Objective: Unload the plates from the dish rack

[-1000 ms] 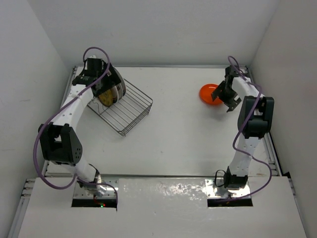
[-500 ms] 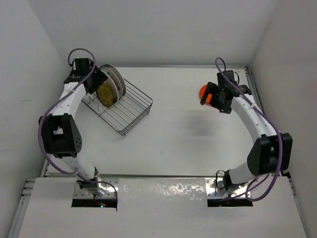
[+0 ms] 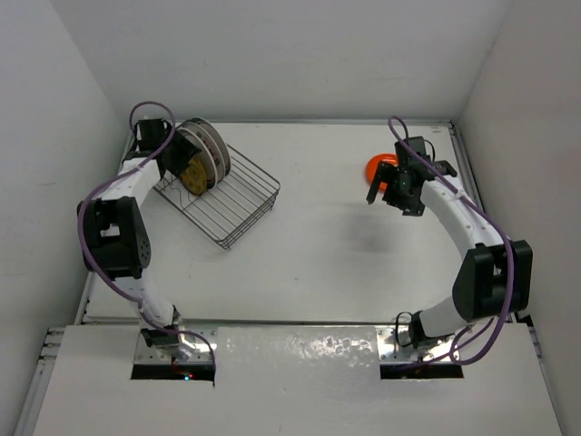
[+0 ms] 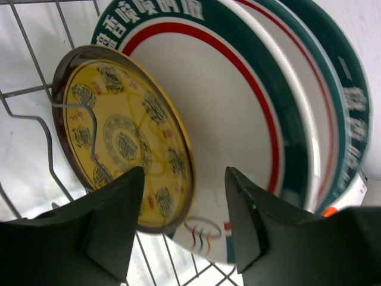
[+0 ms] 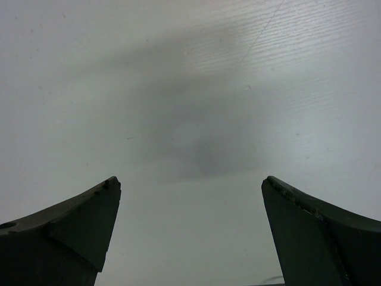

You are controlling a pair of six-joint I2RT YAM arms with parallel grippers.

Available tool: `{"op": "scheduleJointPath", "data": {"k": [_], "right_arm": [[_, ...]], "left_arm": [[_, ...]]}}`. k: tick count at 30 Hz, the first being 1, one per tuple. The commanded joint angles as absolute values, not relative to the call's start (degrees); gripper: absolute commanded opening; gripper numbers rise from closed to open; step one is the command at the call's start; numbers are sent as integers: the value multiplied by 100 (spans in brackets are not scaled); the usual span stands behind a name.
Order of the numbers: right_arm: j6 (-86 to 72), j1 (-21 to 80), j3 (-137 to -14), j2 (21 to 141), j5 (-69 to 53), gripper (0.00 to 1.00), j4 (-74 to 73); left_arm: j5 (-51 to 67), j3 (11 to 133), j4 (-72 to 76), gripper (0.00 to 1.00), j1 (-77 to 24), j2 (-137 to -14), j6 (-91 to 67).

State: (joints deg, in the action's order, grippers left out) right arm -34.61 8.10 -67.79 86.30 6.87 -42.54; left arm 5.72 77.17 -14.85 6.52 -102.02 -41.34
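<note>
Tabletop (image 3: 345, 263) first: white, with my two arms reaching out over it from the near edge. At its far left sits the dark wire dish rack (image 3: 241, 202), set askew to the edges. Upright at the rack's far end stand the banded white plates (image 4: 250, 101), green and red at the rim. In front of them is the smaller yellow patterned plate (image 4: 119, 143). At the far right the small orange plate (image 3: 378, 164) lies flat on the tabletop, already out of the rack.

My right hand (image 5: 191, 182) was over that orange plate a second ago. It has since drawn back toward the middle and hangs released, jaws wide, only bare surface between them. My left hand (image 4: 184, 179) has swung round to the rack's left side, and its jaws have been narrowing. They now straddle the lower rim of the yellow patterned plate, one finger before its face and the other toward the white plate behind. A gap shows on either side, so the hand is not clenched yet.

I judge one plate unloaded and the yellow one next to be lifted, with the banded ones to follow.
</note>
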Motion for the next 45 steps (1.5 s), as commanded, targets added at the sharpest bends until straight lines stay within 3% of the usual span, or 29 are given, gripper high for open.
{"op": "scheduleJointPath", "data": {"k": [1, 3, 7, 13, 24, 26, 27, 29, 33, 36, 42, 45], "right_arm": [[-3322, 861, -6926, 8534, 633, 99, -4245], [-3322, 870, -6908, 8517, 615, 99, -4254], [-3375, 888, -6935, 8438, 607, 99, -4236], [-3480, 897, -7145, 8402, 510, 99, -4289], [-4015, 905, -8357, 8481, -52, 99, -4500], [-4235, 905, -8936, 8648, -473, 99, -4386], [-4489, 931, -9139, 8857, -805, 99, -4334], [-4901, 1002, -9693, 9191, -1280, 99, -4088], [-5353, 1142, -10545, 9806, -1863, 99, -4006], [-5221, 1204, -11057, 10071, -1776, 99, -4393], [-4940, 1265, -10075, 9800, -1582, 97, -4535], [-4860, 1309, -9609, 9651, -1704, 84, -4378]], "left_arm": [[756, 7717, -1002, 51, 765, -10309, -4271], [800, 7734, -1002, 43, 773, -10415, -4280], [730, 7778, -1177, 14, 773, -10337, -4272], [519, 8568, -1976, 0, 773, -9906, -3535], [896, 9456, -2839, 0, 765, -8948, -2074], [156, 9632, -3111, 0, 765, -8877, -2074], [-172, 9642, -3129, 0, -923, -8833, -195], [-797, 9581, -3138, 0, -1736, -8754, 515], [-878, 9422, -3286, 0, -3694, -8832, 2096], [-1002, 9553, -3366, 0, -4313, -9209, 2425], [-1002, 9993, -3358, 0, -4930, -9588, 2540], [-1133, 10116, -3323, 0, -5115, -9711, 2601]]}}
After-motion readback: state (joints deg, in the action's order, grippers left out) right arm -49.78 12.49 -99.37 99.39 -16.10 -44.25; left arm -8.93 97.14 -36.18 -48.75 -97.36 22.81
